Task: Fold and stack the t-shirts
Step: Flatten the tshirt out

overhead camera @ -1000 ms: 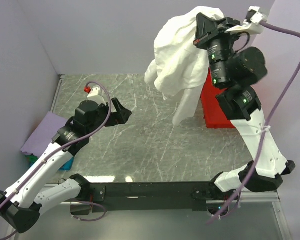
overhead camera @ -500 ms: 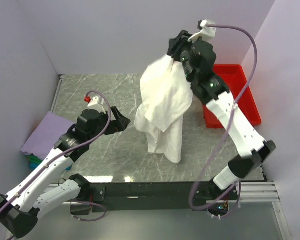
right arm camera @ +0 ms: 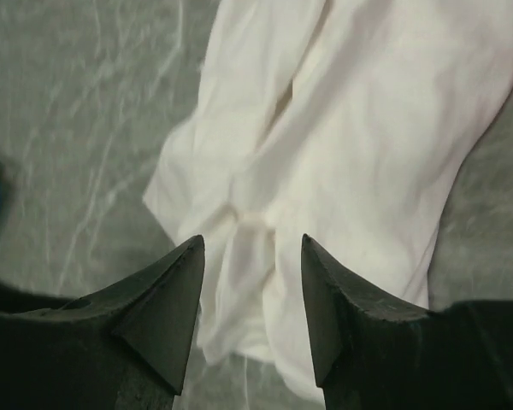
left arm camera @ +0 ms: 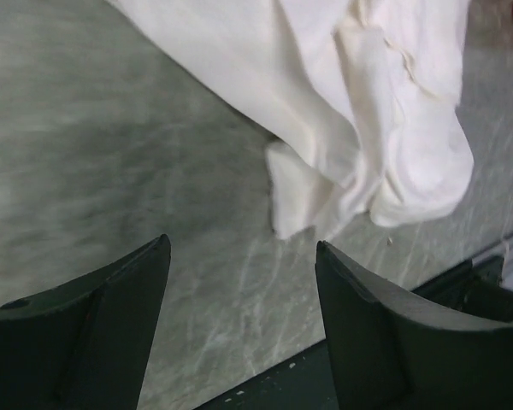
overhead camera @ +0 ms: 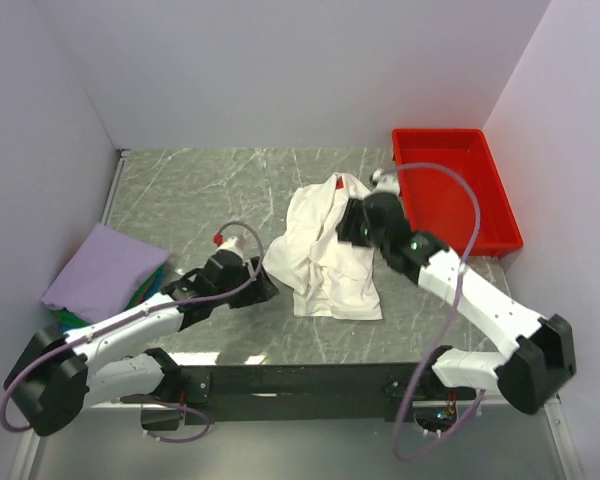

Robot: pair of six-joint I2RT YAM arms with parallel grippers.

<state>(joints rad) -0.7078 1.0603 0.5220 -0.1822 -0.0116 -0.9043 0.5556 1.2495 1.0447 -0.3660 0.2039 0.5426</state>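
The white t-shirt [overhead camera: 325, 255] lies in a crumpled heap on the marble table [overhead camera: 200, 190], no print showing. My right gripper [overhead camera: 349, 228] hovers over its upper right part, open, with cloth below the fingertips and nothing pinched [right arm camera: 251, 241]. My left gripper [overhead camera: 264, 288] is low at the heap's near left edge, open and empty [left arm camera: 241, 243]; the white t-shirt [left arm camera: 350, 111] is just ahead of its fingers [left arm camera: 376, 333]. A folded lavender t-shirt [overhead camera: 105, 265] lies at the far left with a green edge [overhead camera: 148, 284] peeking from under it.
A red plastic tray [overhead camera: 500, 205] stands at the back right, close behind the right arm. Purple walls close in the table on three sides. The black base rail [overhead camera: 300, 380] runs along the near edge.
The right arm swung down from high up and let go of the white t-shirt, which now lies heaped on the table. The left gripper moved right to the heap's edge and narrowed slightly.
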